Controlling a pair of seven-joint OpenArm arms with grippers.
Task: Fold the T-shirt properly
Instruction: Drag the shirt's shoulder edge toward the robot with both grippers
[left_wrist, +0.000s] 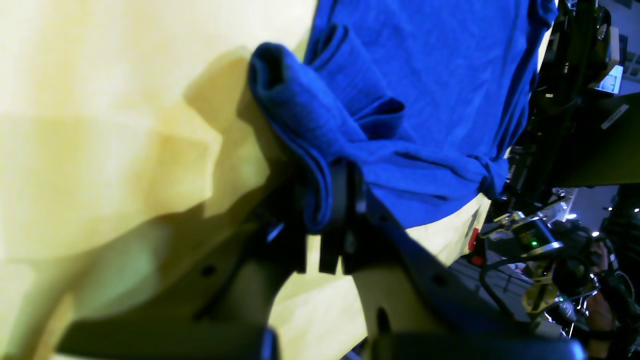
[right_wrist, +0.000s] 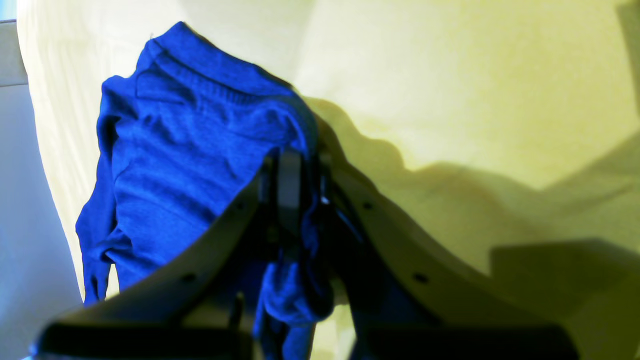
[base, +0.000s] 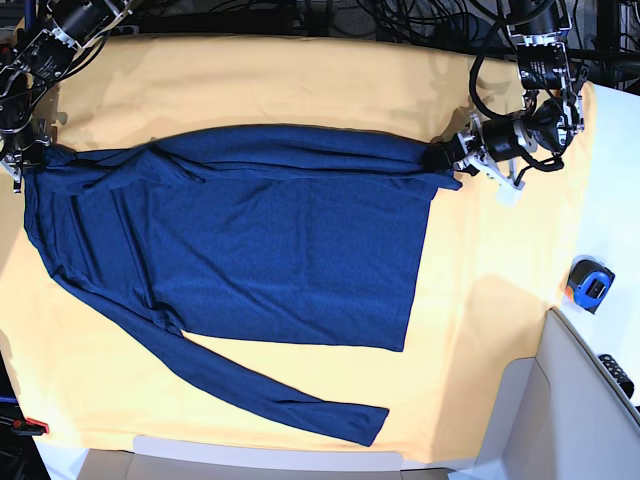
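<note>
T-shirt (base: 250, 240), spread on yellow table cloth (base: 480, 300)
I see my left gripper (base: 447, 157) clamped on its hem corner and my right gripper (base: 30, 158) pinching its opposite end; one sleeve trails toward the near edge.

Yellow-orange table cloth (base: 300, 90) covers the desk; faint creases and shadows show on it in both wrist views. Small blue-and-black device (base: 589, 284), possibly a tape measure, lies on the white surface (base: 610, 200) beside the cloth's edge. Dark object (base: 617, 372) partly visible nearby; type unclear. Small red item (base: 30, 427) sits at the opposite corner.
</note>
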